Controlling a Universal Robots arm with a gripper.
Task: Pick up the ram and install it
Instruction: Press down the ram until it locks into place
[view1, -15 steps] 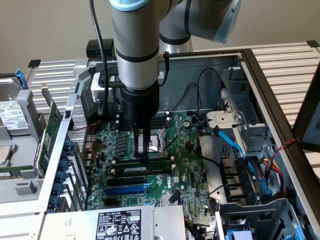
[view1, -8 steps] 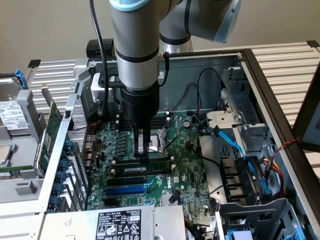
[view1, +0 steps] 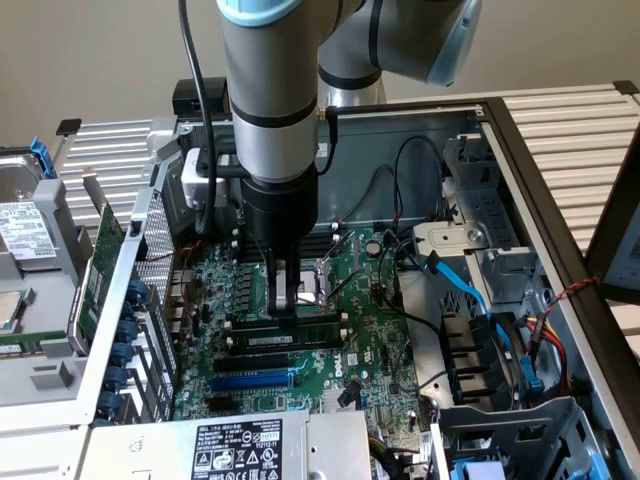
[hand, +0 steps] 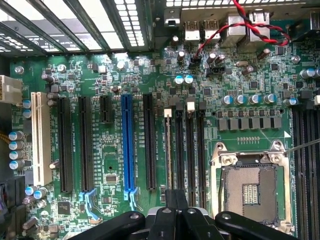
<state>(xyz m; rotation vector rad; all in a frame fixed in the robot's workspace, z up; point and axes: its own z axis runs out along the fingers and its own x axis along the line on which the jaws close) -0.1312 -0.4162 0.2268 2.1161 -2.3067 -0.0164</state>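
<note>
The ram (view1: 300, 335), a long thin green stick with black chips and a white label strip, stands on edge in one of the black memory slots (hand: 184, 145) on the motherboard. My gripper (view1: 286, 305) hangs straight down over the middle of it, fingers shut together, tips at the stick's top edge. Whether they press on it I cannot tell. In the wrist view my gripper (hand: 175, 197) is closed over the near end of the slot row, with nothing held between the fingers.
The open CPU socket (hand: 247, 192) lies beside the memory slots. A blue expansion slot (hand: 127, 145) and several black slots run parallel. An upright green card (view1: 100, 270) stands at the exterior view's left. Blue cables (view1: 465, 285) and drive cages crowd the exterior view's right.
</note>
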